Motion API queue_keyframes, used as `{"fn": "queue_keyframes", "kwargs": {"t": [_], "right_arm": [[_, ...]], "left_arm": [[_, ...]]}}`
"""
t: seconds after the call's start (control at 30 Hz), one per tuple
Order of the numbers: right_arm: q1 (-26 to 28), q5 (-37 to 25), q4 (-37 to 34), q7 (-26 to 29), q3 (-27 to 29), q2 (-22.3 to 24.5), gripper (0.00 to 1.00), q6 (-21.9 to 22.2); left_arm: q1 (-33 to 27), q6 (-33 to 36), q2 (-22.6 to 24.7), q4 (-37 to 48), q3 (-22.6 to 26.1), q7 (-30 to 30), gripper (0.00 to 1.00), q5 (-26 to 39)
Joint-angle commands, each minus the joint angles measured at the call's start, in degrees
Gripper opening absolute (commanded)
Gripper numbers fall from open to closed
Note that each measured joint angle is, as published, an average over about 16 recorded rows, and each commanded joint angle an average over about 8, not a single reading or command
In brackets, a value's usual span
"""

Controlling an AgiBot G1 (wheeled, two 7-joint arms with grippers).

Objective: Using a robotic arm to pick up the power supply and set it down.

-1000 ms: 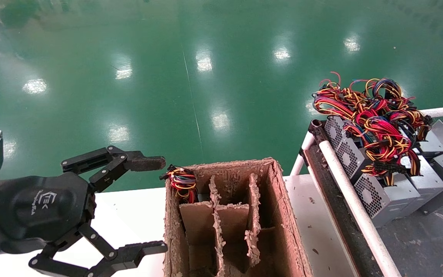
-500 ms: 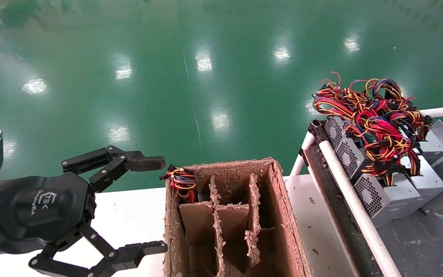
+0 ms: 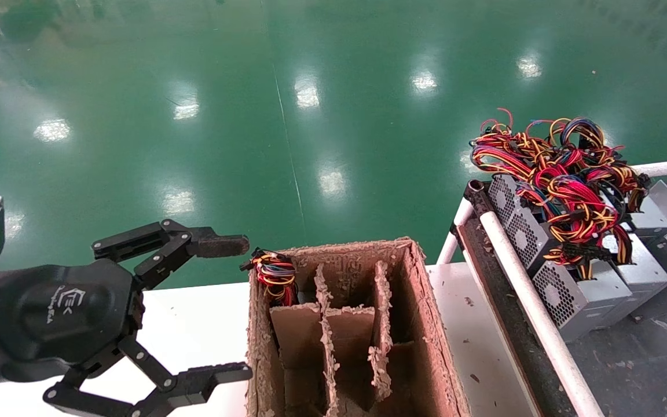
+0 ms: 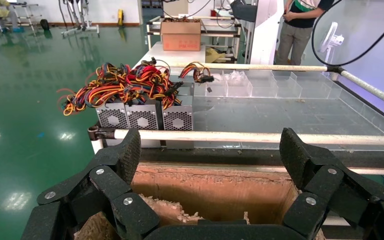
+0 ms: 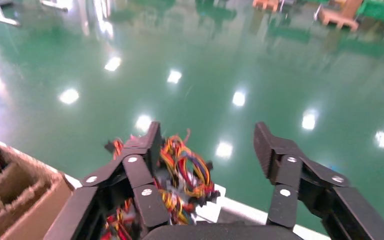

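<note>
While our left black rounded gripper [image 3: 235,307] hovers with fingers wide beside the brown partitioned cardboard box [image 3: 426,324] on the white counter [image 3: 194,324], our right gripper [image 5: 207,150], fingers wide, hangs off to the side of the grey perforated power supplies [image 3: 548,289] with red-yellow wire bundles [image 3: 565,174].

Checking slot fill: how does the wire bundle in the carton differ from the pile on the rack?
The carton bundle is small and compact, poking from the cardboard carton's far-left cell; the rack pile is large, loose, sprawled over several grey power supplies. Both share red, yellow and black wires.
</note>
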Motion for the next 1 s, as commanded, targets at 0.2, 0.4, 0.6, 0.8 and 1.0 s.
{"fn": "queue_keyframes", "kwargs": {"t": [0.2,0.4,0.6,0.8,1.0], "right_arm": [[-10.5,7.8,9.6,1.9,1.0,-0.8,1.0,0.6],[-20.3,15.2,18.6,3.8,1.8,-1.5,1.0,1.1],[-30.1,22.6,27.7,5.6,2.7,-2.2,1.0,1.6],[-40.0,29.9,36.7,7.5,3.6,-2.9,1.0,2.2],[-49.8,37.3,45.8,9.3,4.4,-3.6,1.0,2.7]], "left_arm": [[0.0,0.0,0.0,0.0,0.0,0.0,1.0,0.0],[0.0,0.0,0.0,0.0,0.0,0.0,1.0,0.0],[0.0,0.0,0.0,0.0,0.1,0.0,1.0,0.0],[0.0,0.0,0.0,0.0,0.1,0.0,1.0,0.0],[0.0,0.0,0.0,0.0,0.1,0.1,1.0,-0.1]]}}
